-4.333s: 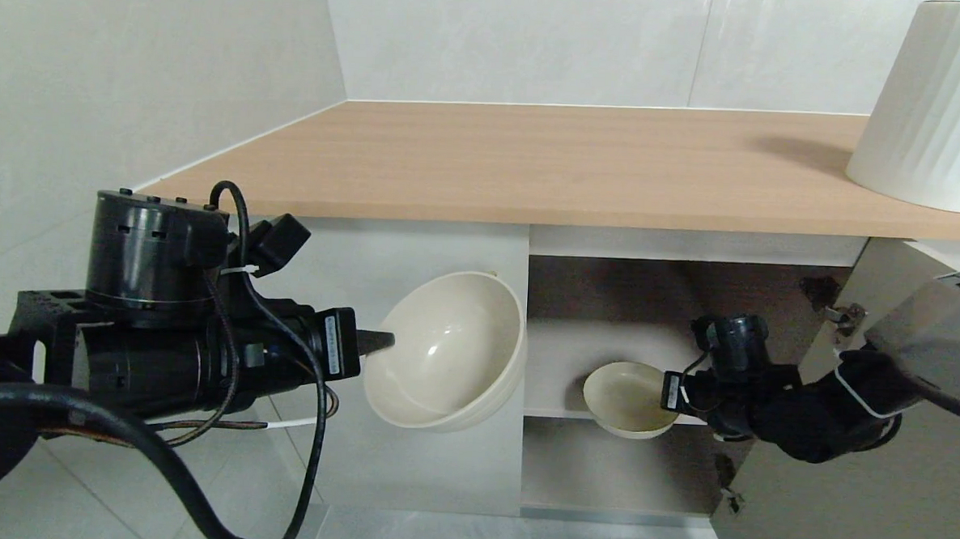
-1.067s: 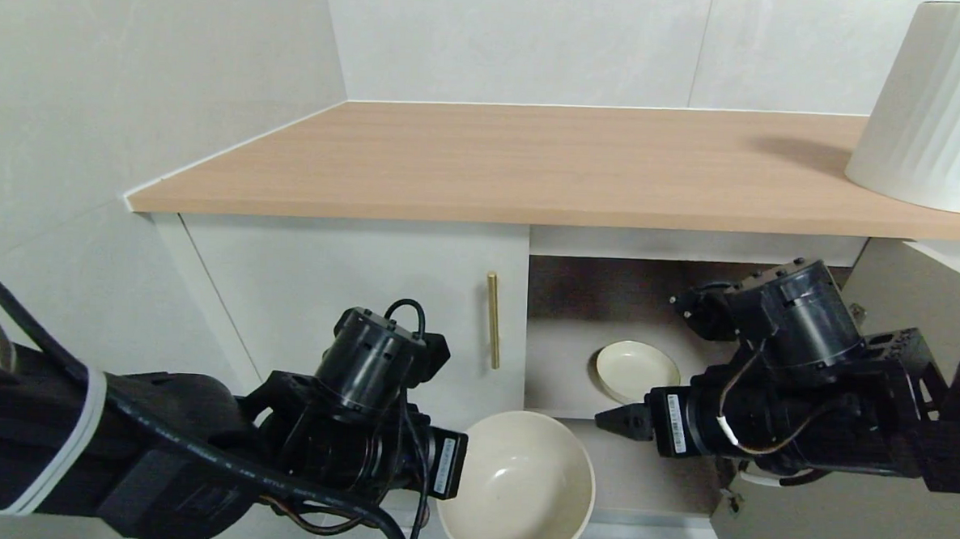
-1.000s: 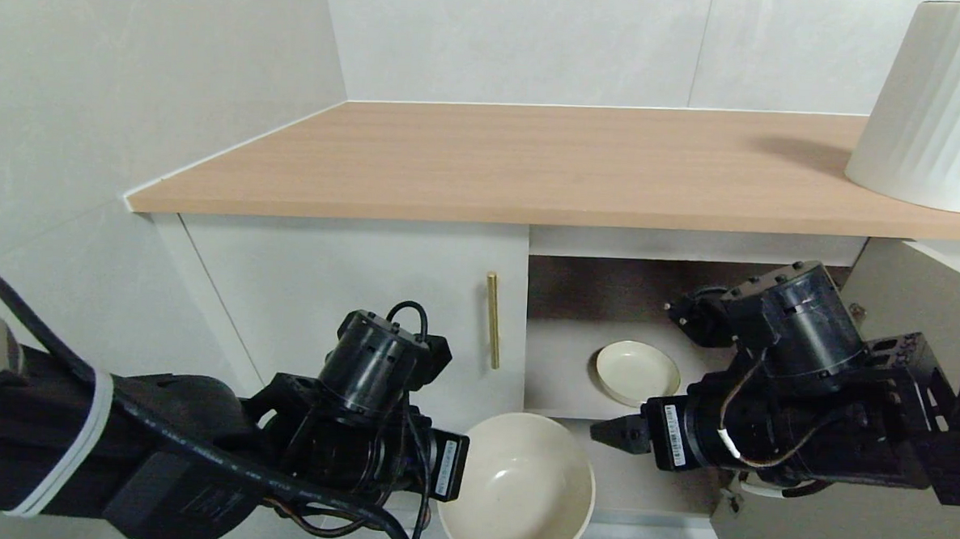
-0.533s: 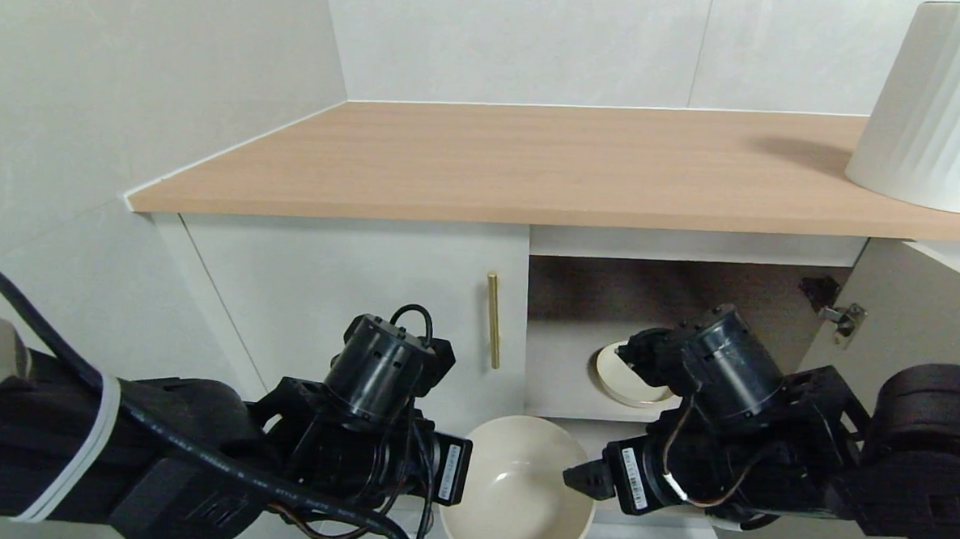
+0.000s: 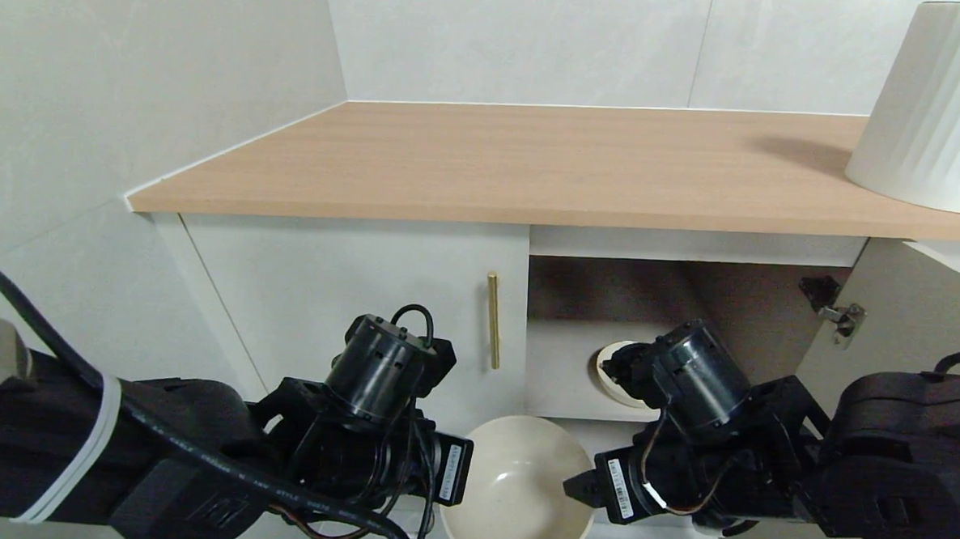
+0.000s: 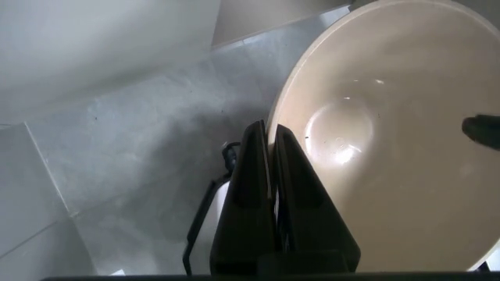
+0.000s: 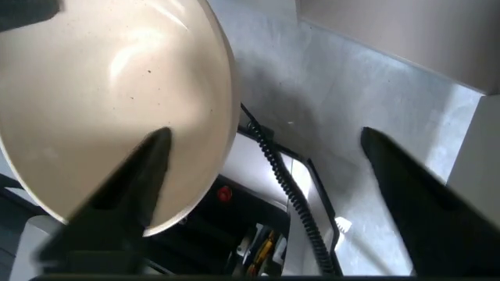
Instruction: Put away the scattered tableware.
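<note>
L gripper [image 6: 269, 152] pinching bowl [image 5: 515, 490] rim. R gripper [image 5: 574, 486] jaws wide, straddling opp rim. Seat rim deep btwn R fingers, clamp, only then release L. Keep bowl level.

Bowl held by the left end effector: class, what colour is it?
The bowl is plain cream; the left wrist view shows it best.

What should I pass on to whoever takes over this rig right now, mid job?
Left gripper: shut on the big bowl at its rim, holding it low before the open cabinet.
Right gripper: open, straddling the bowl's opposite rim, not gripping.
Done: small bowl lies on the cabinet shelf.
Left: put the bowl in the cabinet, then probably close the door.
</note>
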`<state>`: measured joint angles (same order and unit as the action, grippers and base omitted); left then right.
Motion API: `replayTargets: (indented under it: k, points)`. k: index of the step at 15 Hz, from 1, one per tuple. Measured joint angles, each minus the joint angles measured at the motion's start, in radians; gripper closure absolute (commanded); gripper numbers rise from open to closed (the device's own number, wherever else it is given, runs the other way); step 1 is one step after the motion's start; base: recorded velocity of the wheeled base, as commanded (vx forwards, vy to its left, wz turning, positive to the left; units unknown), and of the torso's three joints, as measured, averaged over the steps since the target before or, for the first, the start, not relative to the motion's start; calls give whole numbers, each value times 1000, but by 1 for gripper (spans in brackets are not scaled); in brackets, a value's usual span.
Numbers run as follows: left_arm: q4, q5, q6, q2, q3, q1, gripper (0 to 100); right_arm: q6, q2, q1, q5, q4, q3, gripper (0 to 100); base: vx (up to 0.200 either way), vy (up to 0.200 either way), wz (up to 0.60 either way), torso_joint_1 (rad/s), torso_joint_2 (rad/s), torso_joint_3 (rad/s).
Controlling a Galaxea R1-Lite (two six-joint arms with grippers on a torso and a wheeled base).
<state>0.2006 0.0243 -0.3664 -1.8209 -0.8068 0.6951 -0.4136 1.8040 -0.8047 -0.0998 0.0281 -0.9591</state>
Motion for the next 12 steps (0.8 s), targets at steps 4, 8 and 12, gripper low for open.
replayTargets:
  k: [4, 8, 12]
  points:
    - [3, -3, -1, -2, -1, 1, 100, -1, 4, 0, 1, -3, -1, 100, 0, 0, 0, 0, 0, 0]
    - [2, -2, 0, -3, 0, 0, 100, 0, 5, -1, 0, 0, 0, 100, 0, 0, 0, 0, 0, 0]
    - [2, -1, 0, -3, 0, 0, 100, 1, 5, -1, -1, 1, 1, 100, 0, 0, 0, 0, 0, 0]
